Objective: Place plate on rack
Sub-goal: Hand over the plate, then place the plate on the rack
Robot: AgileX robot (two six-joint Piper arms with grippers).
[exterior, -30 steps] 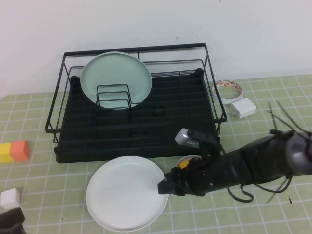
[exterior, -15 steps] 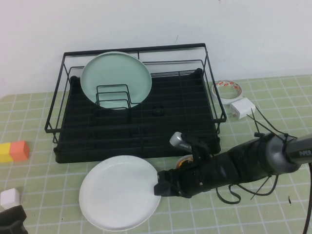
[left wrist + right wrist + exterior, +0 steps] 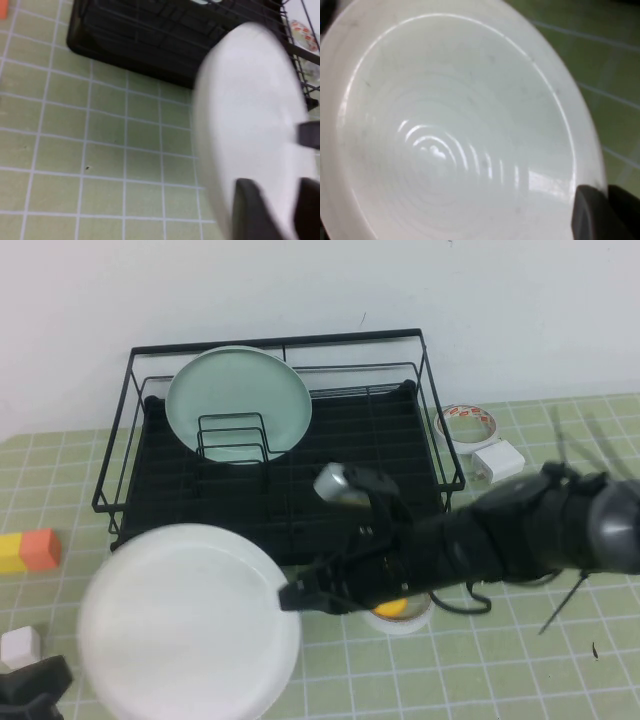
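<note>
The right gripper pinches the plate's right rim, lifted just before the rack's front edge, while the left gripper, jaws parted, sits high beside the plate's opposite edge.

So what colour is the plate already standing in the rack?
Pale mint green, standing upright in the black wire rack; the high view shows it best.

The plate is plain white. The rack is black wire over a black base and holds a pale mint-green plate. The worktop is light green with a white grid. An orange-and-yellow block lies on it.
</note>
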